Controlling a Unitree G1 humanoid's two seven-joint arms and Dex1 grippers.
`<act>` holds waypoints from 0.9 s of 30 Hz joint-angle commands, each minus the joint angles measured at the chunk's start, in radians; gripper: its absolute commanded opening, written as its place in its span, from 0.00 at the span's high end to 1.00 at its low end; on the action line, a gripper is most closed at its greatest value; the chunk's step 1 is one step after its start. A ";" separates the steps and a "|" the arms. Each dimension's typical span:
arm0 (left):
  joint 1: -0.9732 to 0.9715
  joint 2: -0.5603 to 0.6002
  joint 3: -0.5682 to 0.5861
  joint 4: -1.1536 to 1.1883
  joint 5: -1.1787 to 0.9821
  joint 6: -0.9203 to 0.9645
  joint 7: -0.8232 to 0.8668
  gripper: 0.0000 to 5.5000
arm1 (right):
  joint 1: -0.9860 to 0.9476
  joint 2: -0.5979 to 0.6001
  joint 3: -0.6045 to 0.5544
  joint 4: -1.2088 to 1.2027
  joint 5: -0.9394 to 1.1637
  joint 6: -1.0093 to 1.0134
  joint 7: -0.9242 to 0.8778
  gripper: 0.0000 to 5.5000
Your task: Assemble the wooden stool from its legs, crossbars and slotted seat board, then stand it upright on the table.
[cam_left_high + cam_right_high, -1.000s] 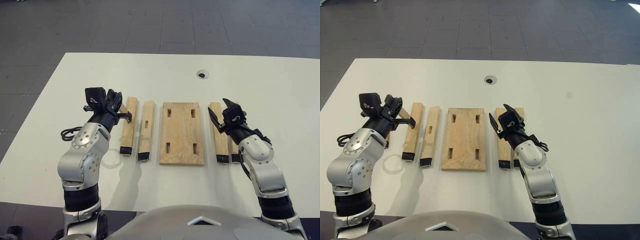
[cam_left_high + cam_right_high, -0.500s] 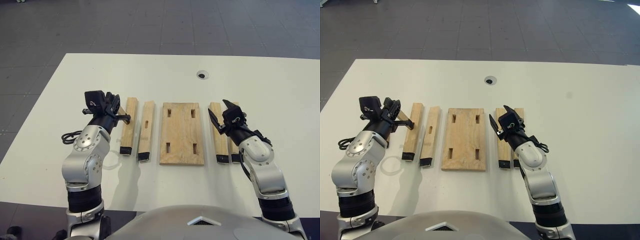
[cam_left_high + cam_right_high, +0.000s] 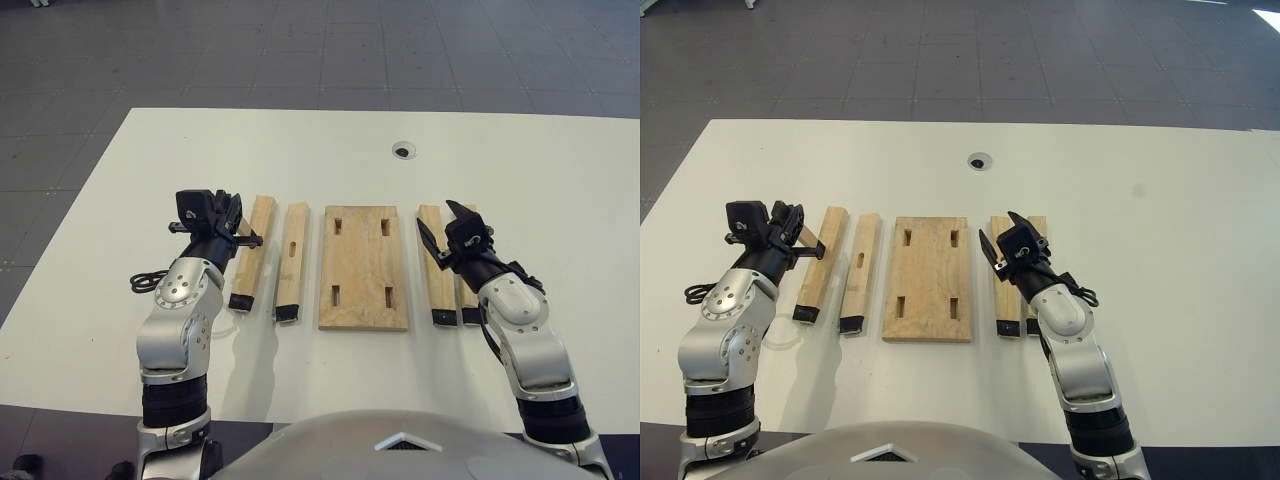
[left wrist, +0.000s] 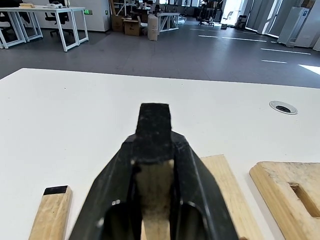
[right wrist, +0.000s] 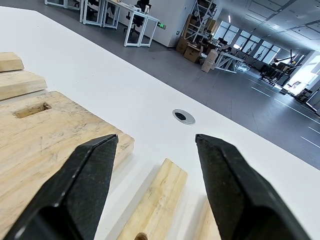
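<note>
Left wrist view: left end effector (image 4: 154,150) is clamped on one black-tipped bar (image 4: 154,117). Right end effector (image 3: 437,215) hovers, fingers apart, over two right bars (image 3: 431,275). One seat board (image 3: 363,265) lies flat mid-worktop (image 3: 520,150), with two left bars (image 3: 292,255) beside it. Grey tiled floor (image 3: 300,50).

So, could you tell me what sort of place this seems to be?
Probably a large open workshop or lab hall: a grey tiled floor, white work tables and stacked cardboard boxes further back.
</note>
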 commanded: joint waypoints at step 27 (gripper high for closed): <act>-0.079 0.033 0.102 -0.153 0.023 0.064 -0.001 0.53 | 0.014 0.005 0.010 -0.024 -0.003 0.022 -0.002 0.48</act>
